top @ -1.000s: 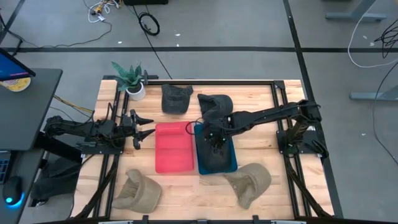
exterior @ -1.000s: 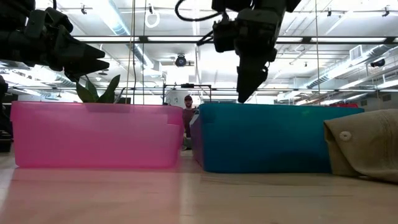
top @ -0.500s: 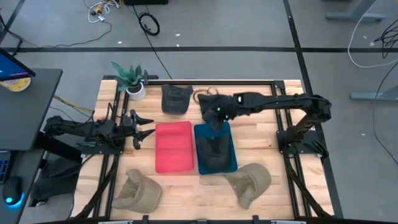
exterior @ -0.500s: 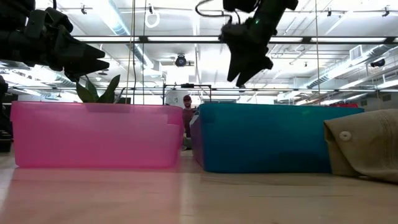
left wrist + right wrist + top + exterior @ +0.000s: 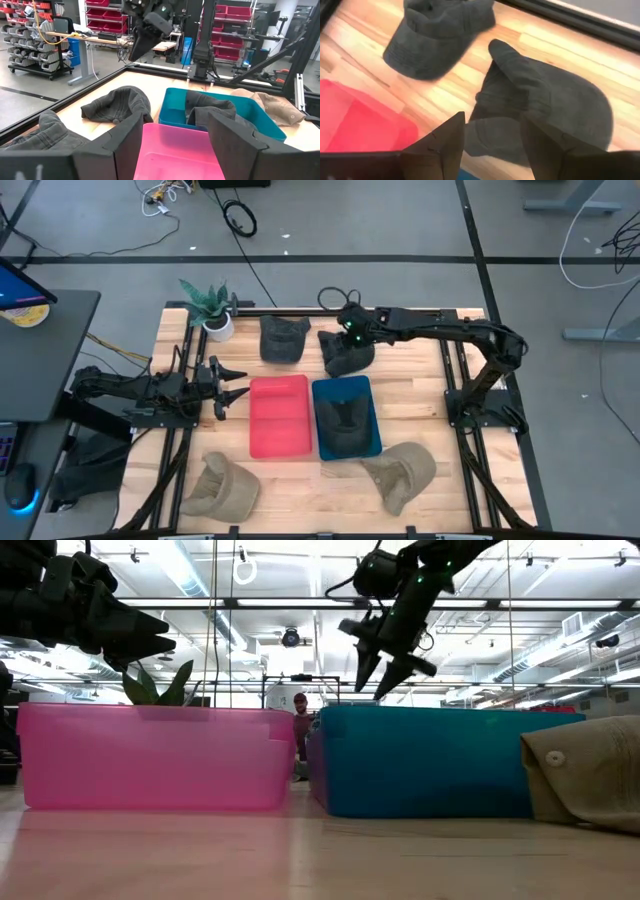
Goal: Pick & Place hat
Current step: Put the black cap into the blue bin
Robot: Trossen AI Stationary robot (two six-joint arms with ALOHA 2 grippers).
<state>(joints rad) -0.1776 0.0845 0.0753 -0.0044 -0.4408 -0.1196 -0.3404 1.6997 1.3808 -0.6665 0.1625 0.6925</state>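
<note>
The right end effector [image 5: 346, 330], open and empty, has apparently moved from the blue bin [image 5: 372, 442] to above a dark hat [image 5: 348, 356].

Grey floor [image 5: 400, 230] – red bin shelving [image 5: 227, 40] behind

A dark grey cloth cap [image 5: 347, 352] lies at 12 o'clock of the teal plastic bin [image 5: 346, 442]; the pink plastic bin [image 5: 279, 417] sits at its 9 o'clock.

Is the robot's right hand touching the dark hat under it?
Apart. In the right wrist view the right hand is open, with the dark hat lying on the table beyond its fingertips. The low view shows the hand high above the blue bin.
</note>
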